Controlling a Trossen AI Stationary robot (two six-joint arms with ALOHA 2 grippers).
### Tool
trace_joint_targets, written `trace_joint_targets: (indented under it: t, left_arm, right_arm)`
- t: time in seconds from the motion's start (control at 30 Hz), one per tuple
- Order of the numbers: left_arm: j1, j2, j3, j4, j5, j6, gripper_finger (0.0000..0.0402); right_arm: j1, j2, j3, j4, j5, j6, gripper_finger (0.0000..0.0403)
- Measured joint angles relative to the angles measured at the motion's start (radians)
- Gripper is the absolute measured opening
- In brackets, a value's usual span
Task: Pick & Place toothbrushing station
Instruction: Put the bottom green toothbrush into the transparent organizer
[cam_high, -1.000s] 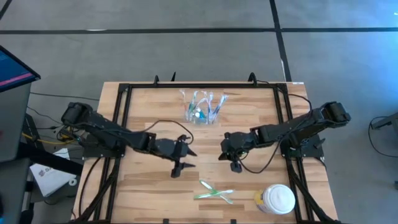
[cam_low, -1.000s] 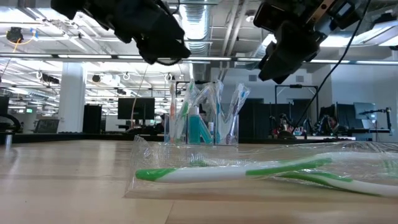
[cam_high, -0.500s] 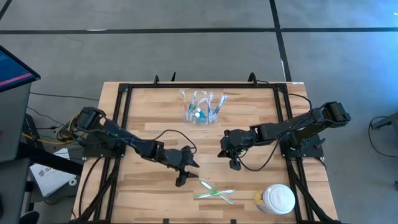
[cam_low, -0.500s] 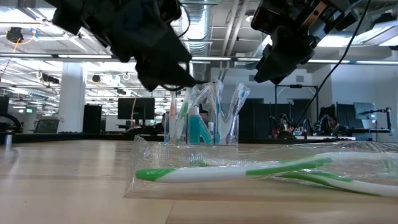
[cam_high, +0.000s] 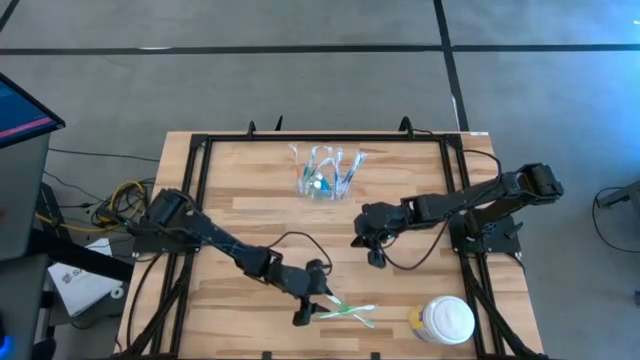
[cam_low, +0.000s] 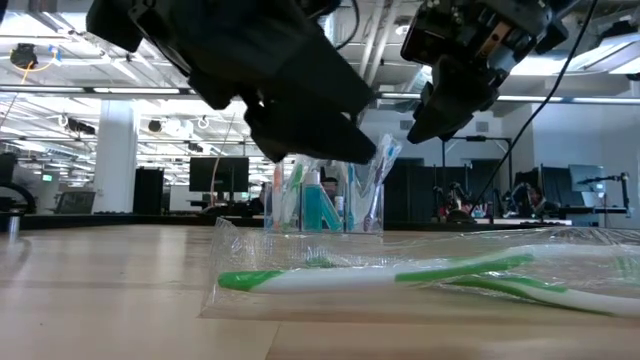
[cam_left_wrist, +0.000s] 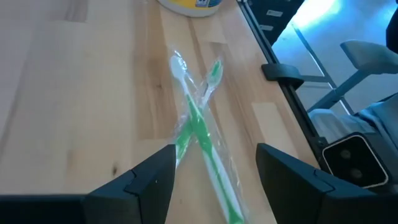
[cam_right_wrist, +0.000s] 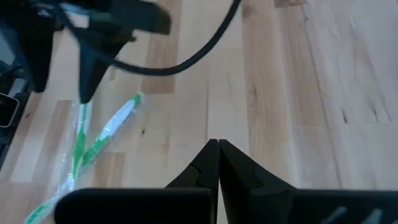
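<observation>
Two green-and-white toothbrushes (cam_high: 345, 313) in clear wrapping lie crossed on the wooden table near its front edge; they also show in the left wrist view (cam_left_wrist: 198, 127) and in the low view (cam_low: 400, 275). My left gripper (cam_high: 314, 306) hangs open just above their left ends, a finger on either side (cam_left_wrist: 214, 180), touching nothing. The clear holder (cam_high: 325, 176) stands at the far middle with several toothbrushes and a teal tube upright in it (cam_low: 325, 195). My right gripper (cam_high: 375, 257) hovers shut over the table's middle (cam_right_wrist: 217, 155).
A white round lidded jar (cam_high: 447, 320) stands at the near right, close to the green toothbrushes' right end. A black frame (cam_high: 195, 200) runs along the table's left, far and right sides. Bare wood lies between the holder and the grippers.
My left gripper has reached toward the table's near edge and to the right, sinking as it went, and now hangs over the left ends of the green toothbrushes, still open. The toothbrushes and the holder have not moved.
</observation>
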Motion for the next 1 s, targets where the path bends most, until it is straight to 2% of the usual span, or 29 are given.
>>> trace_joint_targets:
  t: [0.37,0.67,0.87,1.0]
  left_arm:
    - [-0.013,0.086,0.035,-0.009,0.004,-0.072,0.0218]
    - [-0.04,0.09,0.035,-0.016,0.013,-0.116,0.0218]
    - [-0.053,0.09,0.034,-0.067,0.055,-0.177,0.0218]
    - [-0.062,0.09,0.034,-0.089,0.038,-0.182,0.0218]
  right_arm:
    - [-0.02,0.0,0.0,-0.006,-0.004,-0.018,0.0001]
    - [-0.02,0.0,0.0,-0.003,-0.004,-0.032,0.0001]
    - [-0.02,0.0,0.0,-0.003,-0.004,-0.036,0.0001]
    - [-0.019,0.0,0.0,-0.003,-0.004,-0.036,0.0001]
